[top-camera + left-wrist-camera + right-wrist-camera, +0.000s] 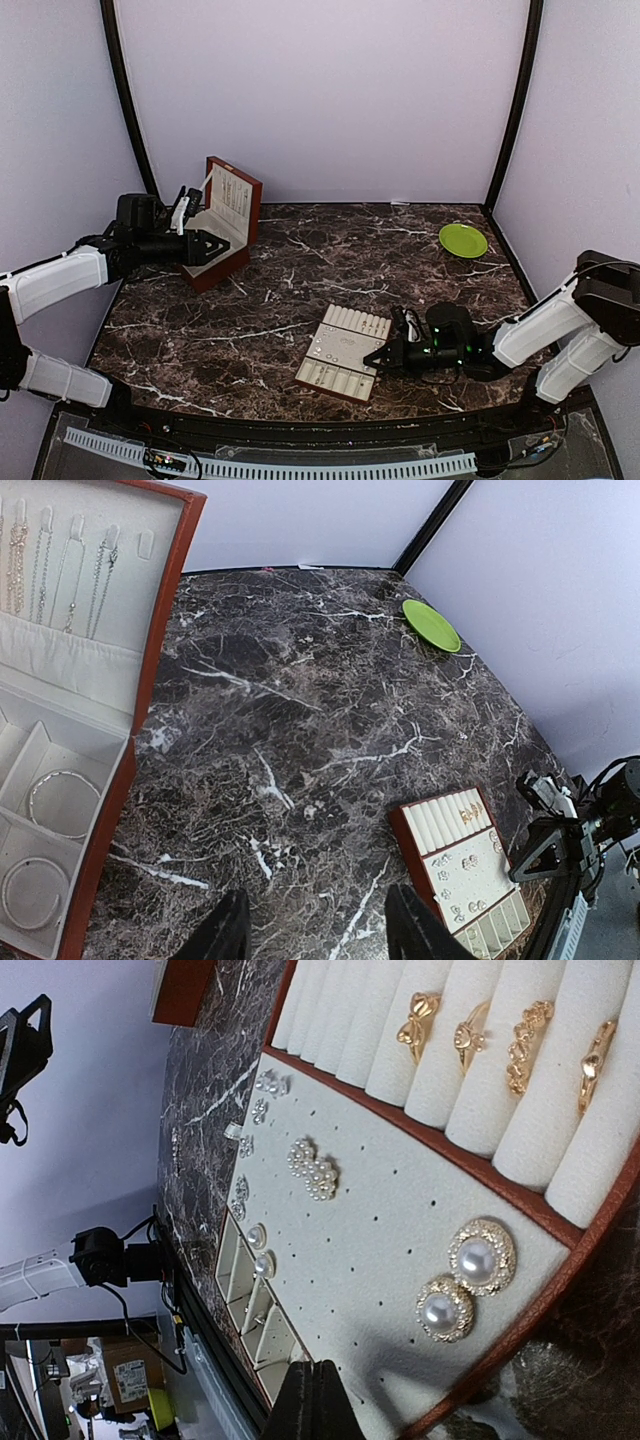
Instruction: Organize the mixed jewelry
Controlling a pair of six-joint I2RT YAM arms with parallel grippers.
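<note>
Dark marble table (300, 250) carries everything.

Red-brown wooden box (228, 222), lid up, upper left of the top view. My left fingers (213, 247) hang just beside it, about half apart, nothing between them.

Cream slotted insert tray (343, 352), lower centre. My right fingers (313, 1400) are pressed fully together at its edge, empty.

The mixed jewelry (312, 1168) sits on that tray: gold-rimmed pearl studs (482, 1256), gold rings (470, 1035) wedged between the rolls, tiny clear studs (262, 1110).

Judgement: all featherlight, rigid and slick, so easily flicked away. Pinch pearl studs across the rim and rings at the raised crown. Close gently.
</note>
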